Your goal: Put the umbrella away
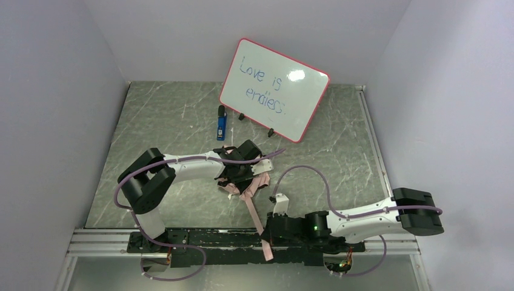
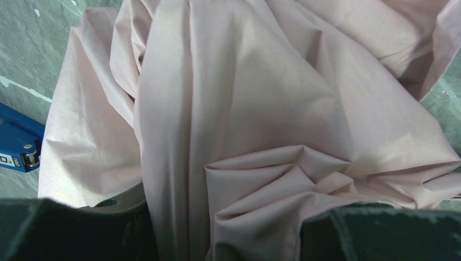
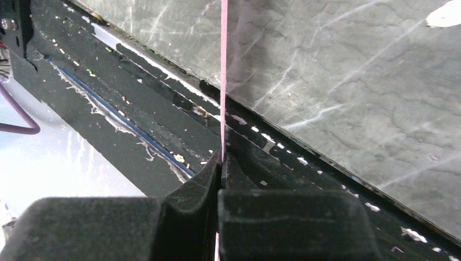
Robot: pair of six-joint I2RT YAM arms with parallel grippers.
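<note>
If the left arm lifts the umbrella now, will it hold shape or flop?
Likely floppy: the umbrella fabric lies in loose folds between the left fingers, so it should sag. Probably light, being thin cloth. The strip pinched by the right fingers is thin and may slip out.

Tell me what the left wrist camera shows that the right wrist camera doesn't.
Only the left wrist: the bunched pink umbrella held in the left gripper, plus a blue object at the edge. Only the right wrist: a thin pink strip pinched in the shut right gripper, and the black rail. Both: the marbled table and pink umbrella material.
</note>
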